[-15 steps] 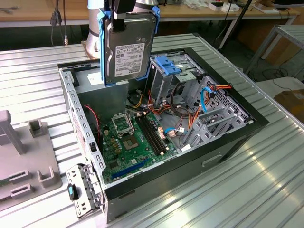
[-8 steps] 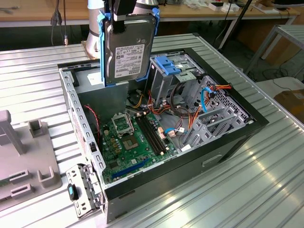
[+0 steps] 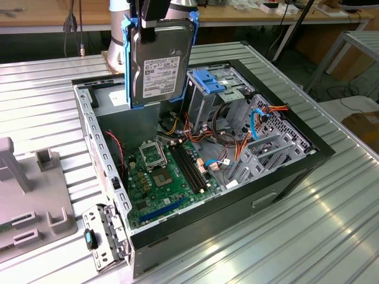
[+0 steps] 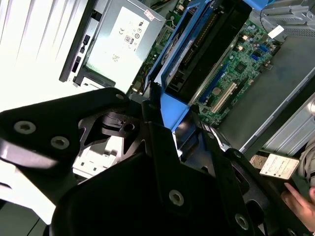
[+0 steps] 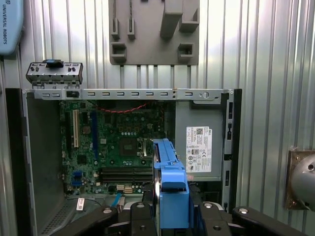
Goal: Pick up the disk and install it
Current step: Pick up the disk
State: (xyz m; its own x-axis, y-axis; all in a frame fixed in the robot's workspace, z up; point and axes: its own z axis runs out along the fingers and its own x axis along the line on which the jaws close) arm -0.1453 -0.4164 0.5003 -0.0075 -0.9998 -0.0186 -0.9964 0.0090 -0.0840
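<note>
Ribbed counter (image 3: 331,236), open computer case (image 3: 296,173); jaws clamped on the disk (image 3: 160,62) above it; tilt may snag the drive cage (image 3: 208,89).

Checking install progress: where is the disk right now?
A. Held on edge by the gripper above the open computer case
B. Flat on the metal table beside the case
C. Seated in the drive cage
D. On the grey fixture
A: in the exterior view the disk hangs on edge from the gripper above the open computer case, apart from the drive cage.
</note>
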